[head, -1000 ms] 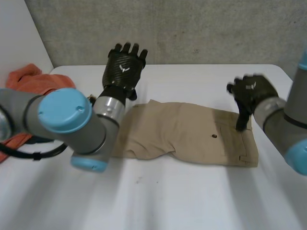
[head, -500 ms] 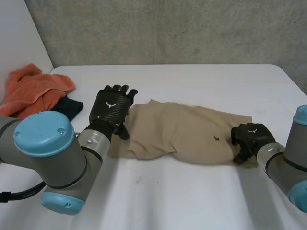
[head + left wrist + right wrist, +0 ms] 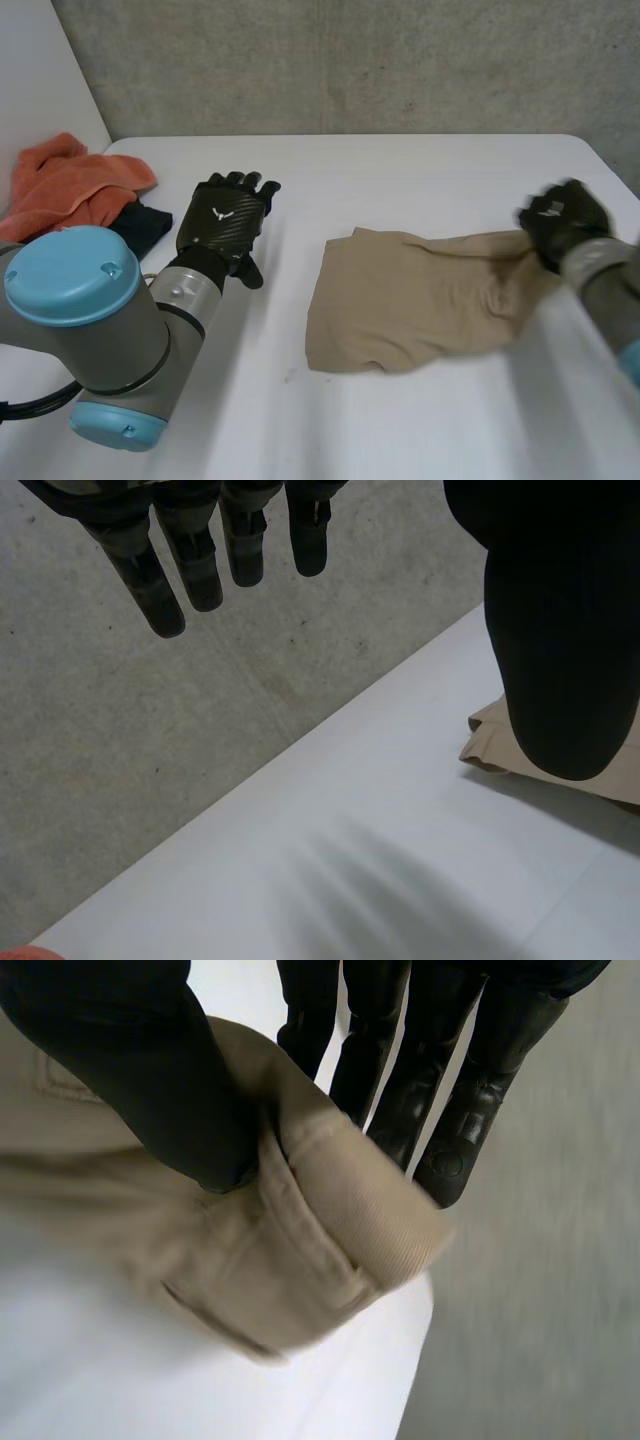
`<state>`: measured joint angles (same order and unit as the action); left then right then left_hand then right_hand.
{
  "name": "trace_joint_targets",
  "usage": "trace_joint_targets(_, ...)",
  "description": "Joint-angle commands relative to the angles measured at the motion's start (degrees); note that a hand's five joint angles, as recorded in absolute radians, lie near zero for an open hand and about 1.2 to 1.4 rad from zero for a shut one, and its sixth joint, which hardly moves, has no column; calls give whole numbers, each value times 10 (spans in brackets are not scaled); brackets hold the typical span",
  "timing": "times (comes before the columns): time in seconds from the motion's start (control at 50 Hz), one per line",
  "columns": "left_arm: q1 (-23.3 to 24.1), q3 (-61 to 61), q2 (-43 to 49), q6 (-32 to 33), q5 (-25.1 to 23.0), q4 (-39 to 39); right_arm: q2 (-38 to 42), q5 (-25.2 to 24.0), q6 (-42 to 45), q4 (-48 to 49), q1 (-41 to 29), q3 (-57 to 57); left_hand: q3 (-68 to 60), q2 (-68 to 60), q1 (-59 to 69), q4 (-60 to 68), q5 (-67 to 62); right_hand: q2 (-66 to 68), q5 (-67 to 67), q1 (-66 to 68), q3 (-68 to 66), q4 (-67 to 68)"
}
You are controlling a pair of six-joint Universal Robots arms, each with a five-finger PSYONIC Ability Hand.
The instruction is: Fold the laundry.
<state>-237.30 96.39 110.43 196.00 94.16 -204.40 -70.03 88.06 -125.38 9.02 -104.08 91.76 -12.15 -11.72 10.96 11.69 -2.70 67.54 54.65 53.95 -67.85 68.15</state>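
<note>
Head view: khaki shorts (image 3: 420, 310) are seen on the white table (image 3: 400, 170), right of centre, rumpled. One end is drawn up toward the right hand (image 3: 562, 222), near the table's right edge.

Right wrist view: waistband, belt loop incl., is pinched btwn the thumb and fingers (image 3: 440, 1090) of that hand. The hand is clamped on the cloth, w/ the band bent round the thumb. Grip is judged secure.

The left hand (image 3: 220, 222) is held over bare table, well apart from the shorts. In the left wrist view its fingers are straight and spread, the thumb is off to one side, and nothing is held. A corner of the shorts is seen just beside the thumb tip in that view, but it is not touched.

Progress:
- Shorts are already doubled leg on leg, as far as can be seen.
- No clean crease can be made out. The end away from the right hand lies roughly flat, while the waist end is bunched and lifted.
- Whether the near edge is tucked under cannot be told.
- Stage is judged early: folding is under way.

Left to do (est.):
- Shorts are to be folded across and set aside.
- An orange towel (image 3: 70, 190) and a dark garment (image 3: 145, 225) are heaped at the table's far left corner, touched by neither hand. Prob. these are to be folded too.
- Of three items, none is counted as done.
</note>
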Motion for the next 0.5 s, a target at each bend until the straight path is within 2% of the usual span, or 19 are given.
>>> trace_joint_targets(0.02, 0, -3, 0, 0, 1, 0, 39, -37, 20, 48, -175, -40, 22, 17, -10, -17, 27, 125, 153, 261, -121, 118)
trace_joint_targets(0.06, -1, -5, 0, 0, 2, 0, 56, -63, 38, 55, -204, -40, 22, 17, -10, -17, 27, 125, 153, 261, -121, 118)
trace_joint_targets(0.08, -1, -7, 0, 0, 2, -1, 75, -95, 59, 56, -230, -42, 22, 17, -10, -17, 27, 125, 153, 261, -121, 118)
trace_joint_targets(0.18, -4, -19, 7, 2, 1, -3, 101, -167, 69, 52, -256, -42, 22, 17, -10, -17, 27, 117, 146, 253, -114, 111)
trace_joint_targets(0.22, -4, -34, 12, 1, 2, -3, 93, -165, 38, 52, -256, -42, 22, 17, -10, -17, 27, -340, -312, -204, 343, -347)
trace_joint_targets(0.26, -4, -52, 24, 2, 3, -2, 87, -149, 3, 52, -254, -44, 22, 17, -10, -17, 27, -520, -491, -384, 523, -526)
trace_joint_targets(0.28, -4, -58, 30, 2, 3, -1, 80, -139, -21, 52, -249, -45, 22, 17, -10, -17, 27, -575, -547, -439, 579, -582)
trace_joint_targets(0.3, -2, -73, 41, 1, 3, -1, 57, -119, -87, 51, -231, -48, 22, 17, -10, -17, 27, -575, -547, -439, 579, -582)
trace_joint_targets(0.36, 5, -97, 53, 2, 3, 0, 13, -99, -207, 50, -189, -48, 22, 17, -10, -17, 27, -575, -547, -439, 579, -582)
trace_joint_targets(0.38, 8, -115, 59, 1, 3, 0, -9, -95, -290, 46, -164, -49, 22, 17, -10, -17, 27, -575, -547, -439, 579, -582)
trace_joint_targets(0.46, 31, -162, 78, -12, 0, 0, -30, -99, -426, -9, -111, -61, 22, 17, -10, -17, 27, -575, -547, -439, 579, -582)
trace_joint_targets(0.5, 42, -185, 90, -22, -4, 3, -27, -100, -449, -37, -94, -73, 22, 17, -10, -17, 27, -575, -547, -439, 579, -582)
